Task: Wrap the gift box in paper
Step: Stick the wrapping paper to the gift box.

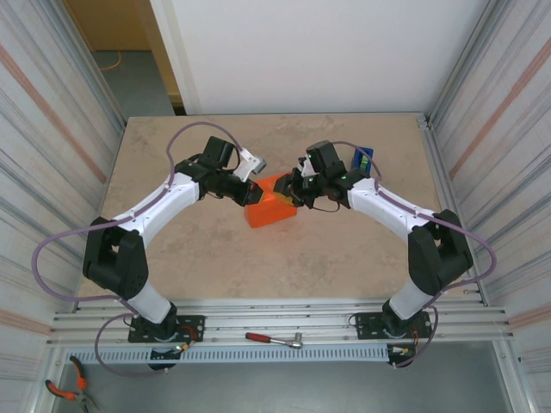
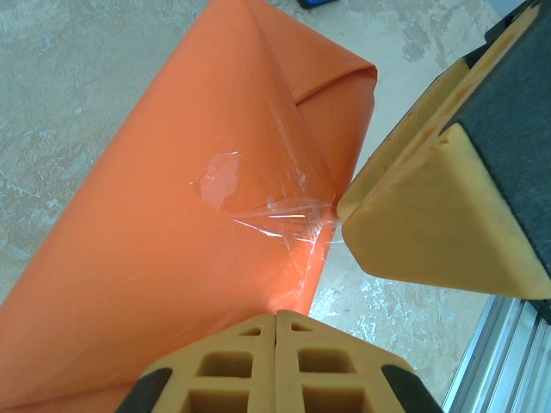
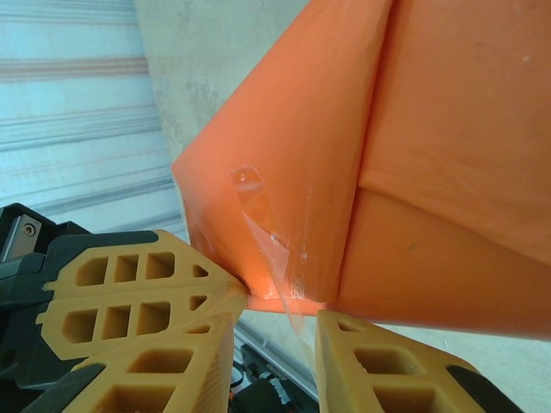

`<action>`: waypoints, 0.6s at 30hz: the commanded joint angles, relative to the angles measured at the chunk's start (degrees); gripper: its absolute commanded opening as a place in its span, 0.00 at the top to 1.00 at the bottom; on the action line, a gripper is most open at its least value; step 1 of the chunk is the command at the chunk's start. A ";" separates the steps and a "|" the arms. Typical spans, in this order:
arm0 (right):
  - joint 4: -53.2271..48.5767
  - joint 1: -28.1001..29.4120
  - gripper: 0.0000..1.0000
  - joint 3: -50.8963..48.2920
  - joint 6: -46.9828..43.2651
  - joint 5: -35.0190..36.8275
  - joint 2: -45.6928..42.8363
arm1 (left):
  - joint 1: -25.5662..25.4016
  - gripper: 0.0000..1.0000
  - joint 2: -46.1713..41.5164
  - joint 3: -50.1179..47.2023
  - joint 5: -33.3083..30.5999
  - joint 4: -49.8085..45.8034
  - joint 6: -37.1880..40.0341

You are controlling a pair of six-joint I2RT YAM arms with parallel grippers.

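Note:
The orange paper [image 1: 272,210] lies folded into a parcel at the table's middle, and the gift box is hidden inside it. A strip of clear tape [image 2: 258,196] sits across a folded flap. My left gripper [image 2: 277,320] is nearly shut, pinching the paper's [image 2: 155,241] edge between its fingers. In the top view the left gripper [image 1: 254,197] is at the parcel's left end and my right gripper [image 1: 295,191] at its right end. The right gripper [image 3: 275,344] stands open just below the folded corner of the paper [image 3: 430,172], with a loose end of tape [image 3: 297,323] hanging in the gap.
A blue tape dispenser [image 1: 362,160] stands behind the right arm. A red-handled tool [image 1: 274,340] lies on the rail in front of the table, and pliers [image 1: 69,391] lie at the bottom left. Corrugated walls close both sides.

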 commanded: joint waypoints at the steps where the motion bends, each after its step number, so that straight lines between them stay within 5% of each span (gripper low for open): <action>1: -1.28 0.54 0.66 -0.98 0.88 -0.11 -2.43 | -0.46 1.00 3.68 -1.02 -3.59 -4.38 1.29; 6: -3.67 -0.78 0.56 -3.62 -0.95 1.75 -5.62 | -0.35 1.00 3.48 -1.12 -3.67 -4.38 1.30; 11: -4.64 -3.55 0.57 -5.27 -3.93 1.96 -9.94 | -0.35 1.00 3.40 -1.29 -3.78 -4.46 1.44; 18: -2.21 -4.51 0.91 -0.02 -6.25 -3.37 -6.53 | -0.39 1.00 3.54 -1.30 -3.40 -4.37 1.49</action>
